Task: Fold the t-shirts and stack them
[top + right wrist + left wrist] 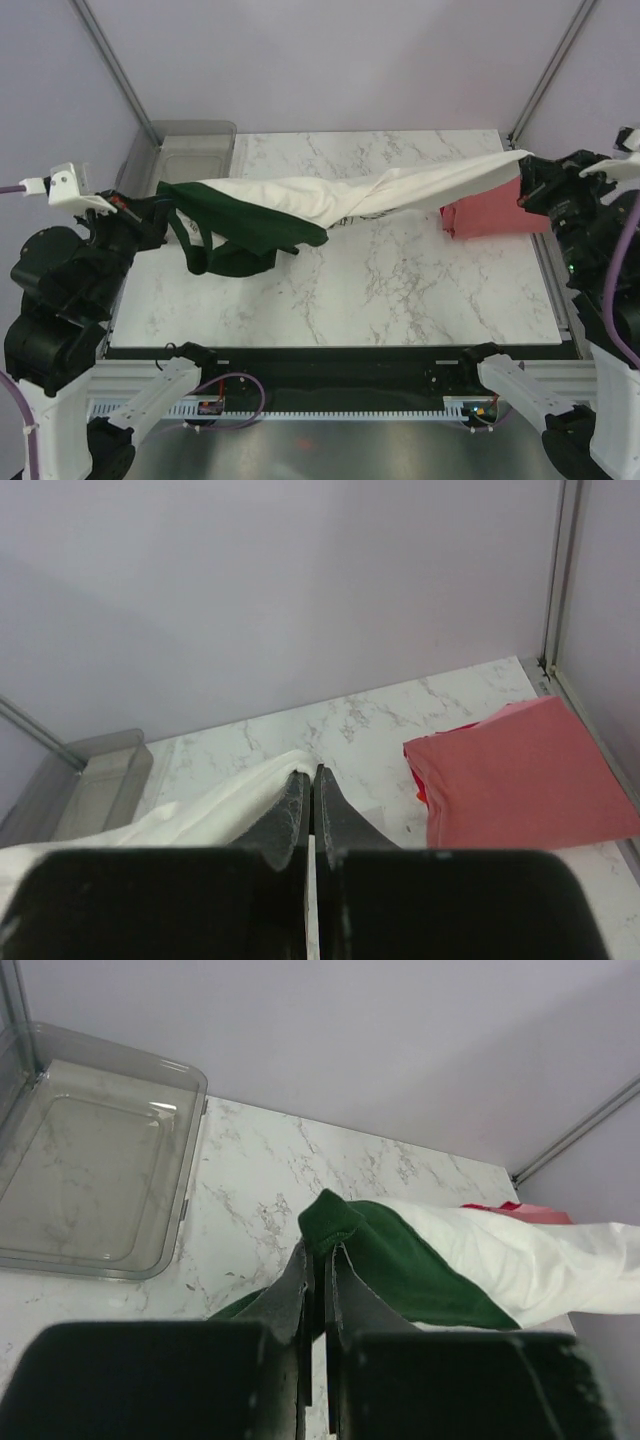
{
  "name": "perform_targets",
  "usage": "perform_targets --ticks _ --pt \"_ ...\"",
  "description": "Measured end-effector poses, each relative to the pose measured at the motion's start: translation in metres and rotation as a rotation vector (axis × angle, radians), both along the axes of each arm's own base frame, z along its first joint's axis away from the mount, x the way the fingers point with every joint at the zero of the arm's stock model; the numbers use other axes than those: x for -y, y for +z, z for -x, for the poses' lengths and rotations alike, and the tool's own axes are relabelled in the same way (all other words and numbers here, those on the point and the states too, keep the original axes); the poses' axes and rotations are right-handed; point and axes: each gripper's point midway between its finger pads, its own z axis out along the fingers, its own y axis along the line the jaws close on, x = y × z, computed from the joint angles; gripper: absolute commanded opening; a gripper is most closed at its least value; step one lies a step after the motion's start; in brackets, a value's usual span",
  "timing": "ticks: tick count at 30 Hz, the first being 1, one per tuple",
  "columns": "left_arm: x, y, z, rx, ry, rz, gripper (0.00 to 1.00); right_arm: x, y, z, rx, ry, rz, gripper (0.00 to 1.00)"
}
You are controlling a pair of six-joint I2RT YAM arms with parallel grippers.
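Holding the white shirt (400, 190) taut above the table (400, 290) mid-frame, we have the left gripper (320, 1260) clamped on its green sleeve (390, 1260) and the right gripper (312, 778) on its white edge. Spreading seems in hand; next we should lower it flat. The red shirt (490, 215) lies folded at right. The bin (185, 150), upper left, holds nothing.

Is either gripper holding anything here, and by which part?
Both hold the cream-white t-shirt, stretched between them: the left gripper is shut on its dark green sleeve, the right gripper on its white opposite end.

Marble table (400, 290), pale lilac walls (330, 60)
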Motion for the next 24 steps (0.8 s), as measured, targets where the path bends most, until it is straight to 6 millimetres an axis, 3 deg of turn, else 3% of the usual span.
perform_targets --ticks 6,10,13,16,19,21,24 --pt "-0.005 0.001 0.034 0.062 -0.031 0.063 0.02 0.016 0.036 0.054 0.128 -0.004 -0.032 0.00" --pt "-0.001 -0.009 0.024 0.029 -0.030 0.074 0.02 0.024 0.044 0.062 0.156 -0.033 -0.040 0.00" --pt "0.012 -0.026 -0.010 -0.056 -0.023 0.057 0.02 0.022 0.034 0.037 0.097 -0.062 -0.025 0.00" --pt "0.027 -0.048 -0.057 -0.165 -0.003 0.024 0.02 0.015 0.011 -0.009 -0.008 -0.098 0.006 0.00" --pt "0.041 -0.057 -0.095 -0.220 -0.001 0.005 0.02 0.003 -0.018 -0.059 -0.122 -0.112 0.040 0.00" --pt "0.049 -0.057 -0.107 -0.228 -0.017 0.005 0.02 -0.005 -0.039 -0.084 -0.190 -0.107 0.060 0.00" --pt "0.050 -0.038 -0.102 -0.183 -0.035 0.023 0.02 -0.011 -0.049 -0.094 -0.222 -0.088 0.069 0.00"
